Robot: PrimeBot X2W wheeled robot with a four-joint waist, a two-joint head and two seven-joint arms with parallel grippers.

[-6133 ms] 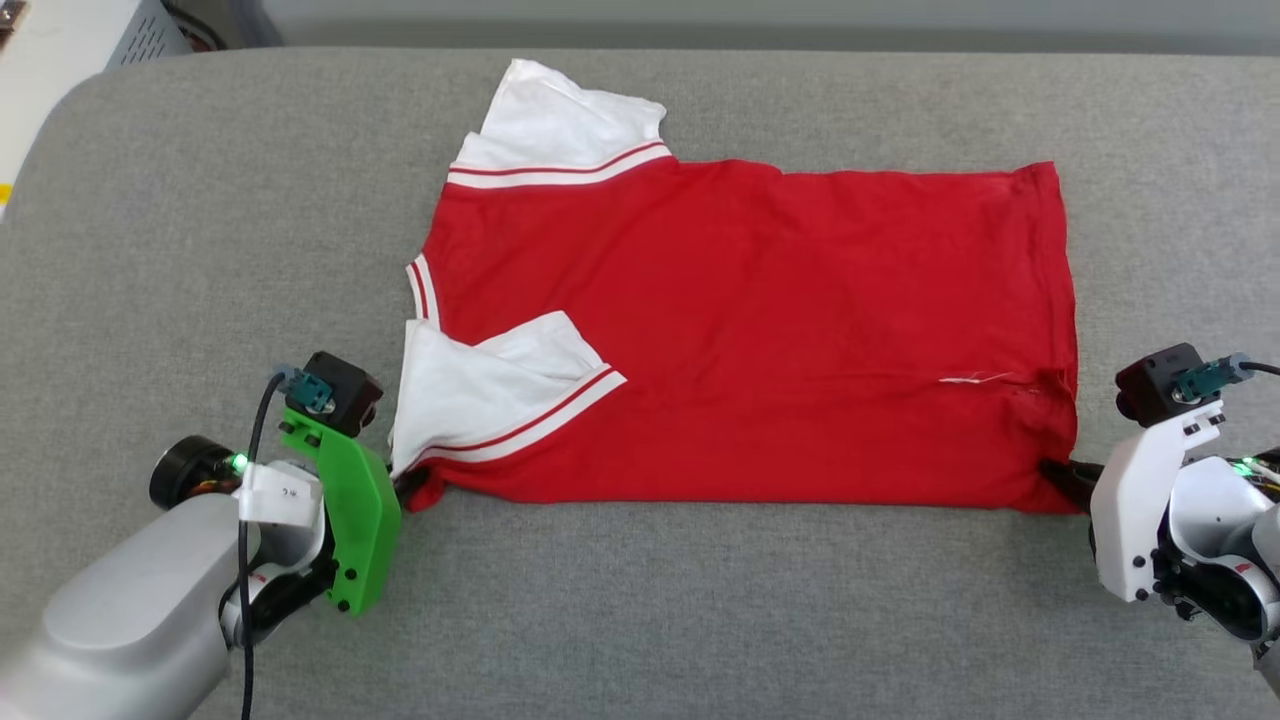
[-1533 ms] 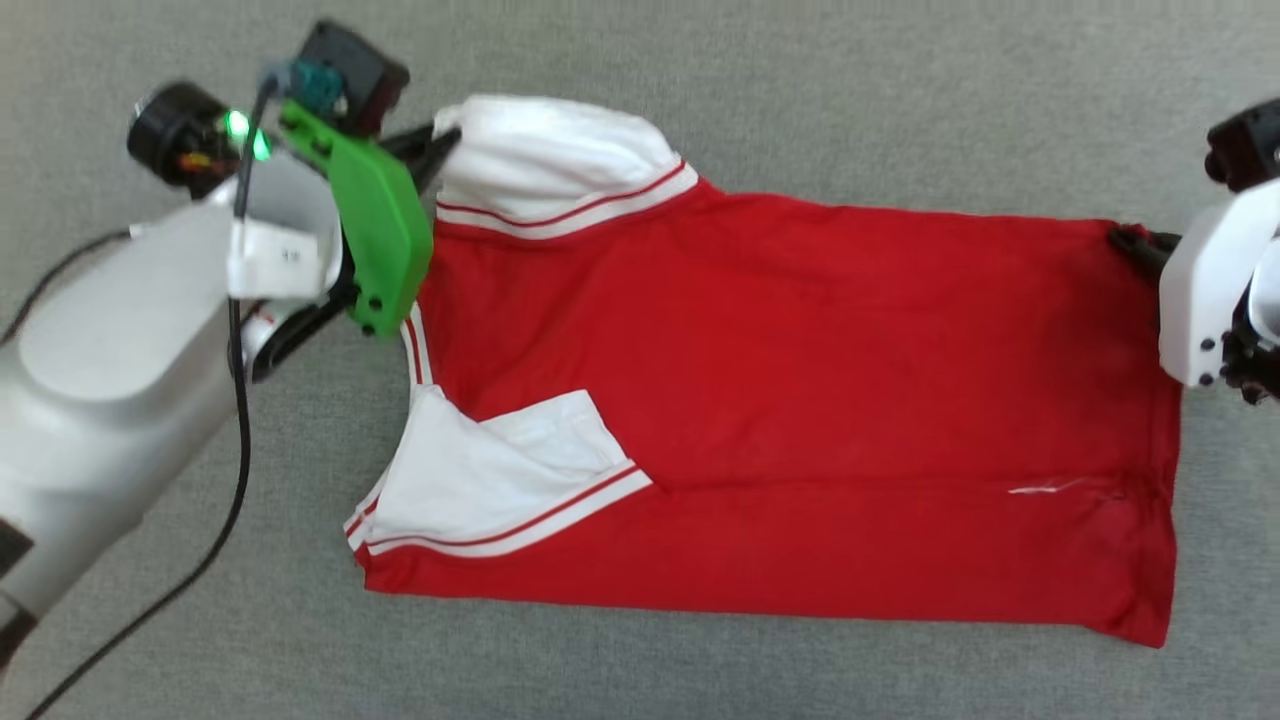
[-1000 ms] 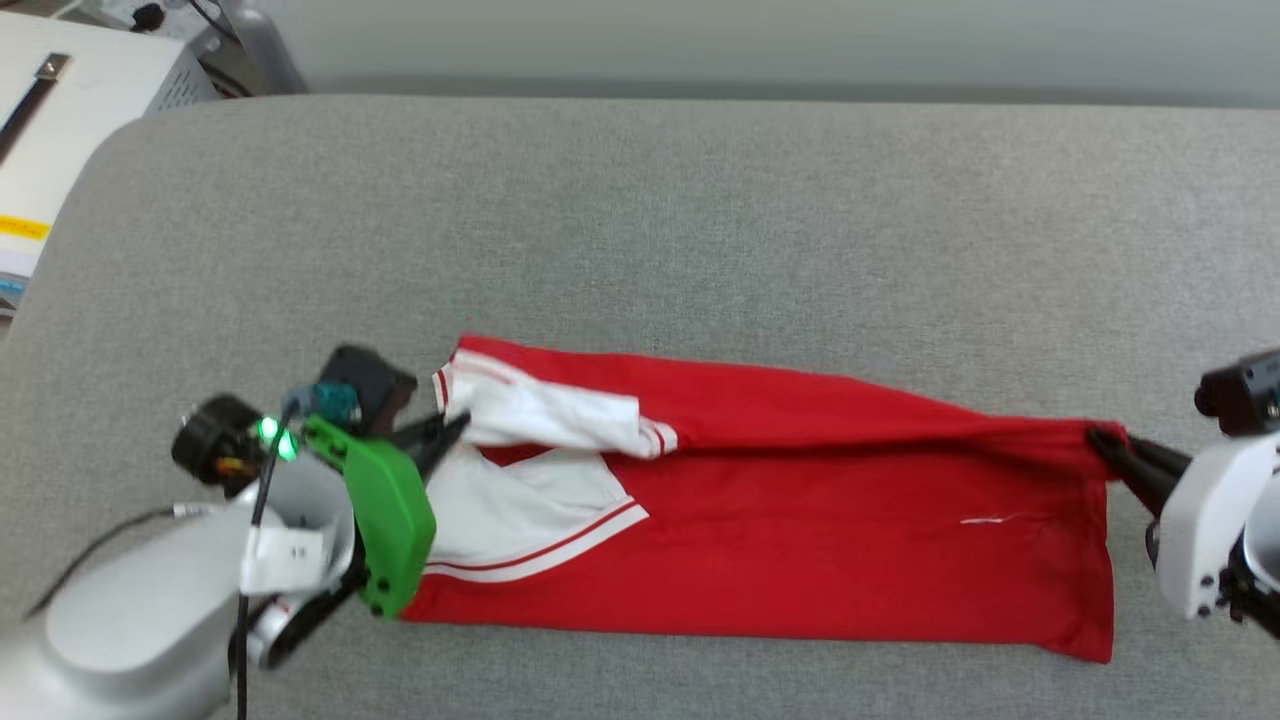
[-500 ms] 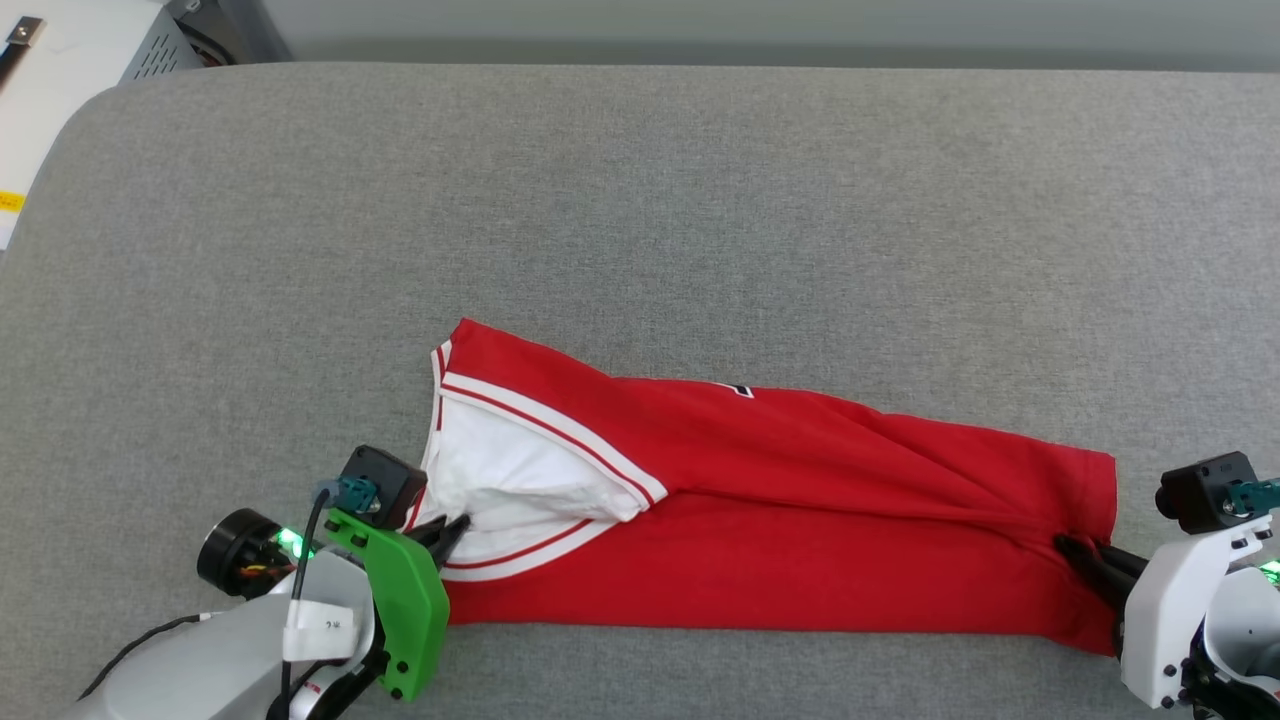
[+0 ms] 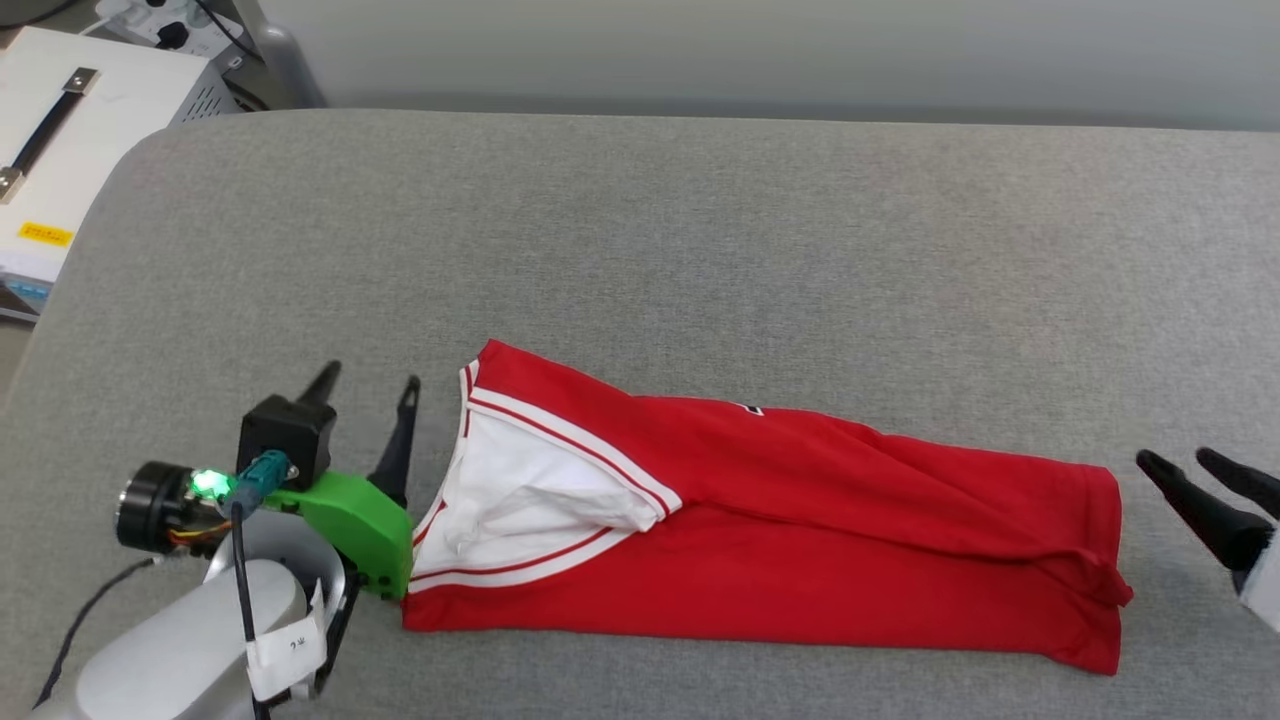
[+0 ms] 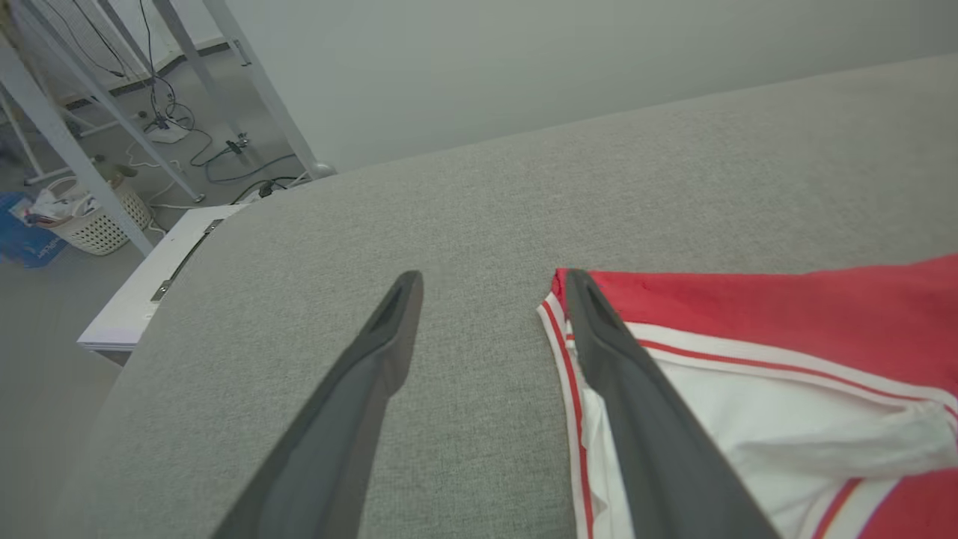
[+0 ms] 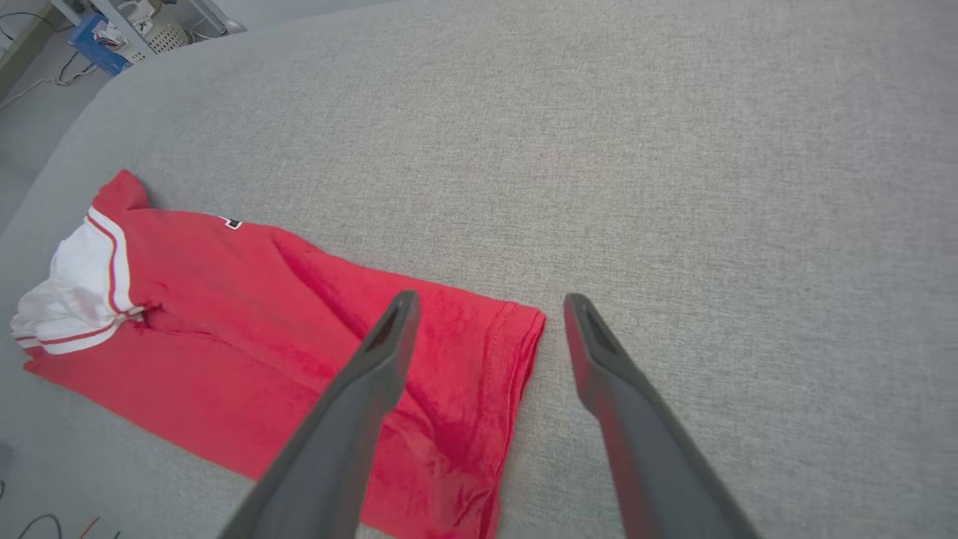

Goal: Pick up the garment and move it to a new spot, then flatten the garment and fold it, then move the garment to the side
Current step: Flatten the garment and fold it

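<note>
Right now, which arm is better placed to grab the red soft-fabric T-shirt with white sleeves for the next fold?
Probably right. The right gripper, open, points straight at the hem end of the red T-shirt; the left gripper, also open, lies alongside the sleeve end, pointing past it.

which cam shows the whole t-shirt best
Head view: the whole folded red T-shirt lies in frame, sleeve to hem. The right wrist view shows most of it, obliquely; the left wrist view catches its white-sleeve end.

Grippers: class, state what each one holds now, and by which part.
Nothing is held. The left gripper and the right gripper stand open, one at each end of the T-shirt, which lies on the grey surface.
</note>
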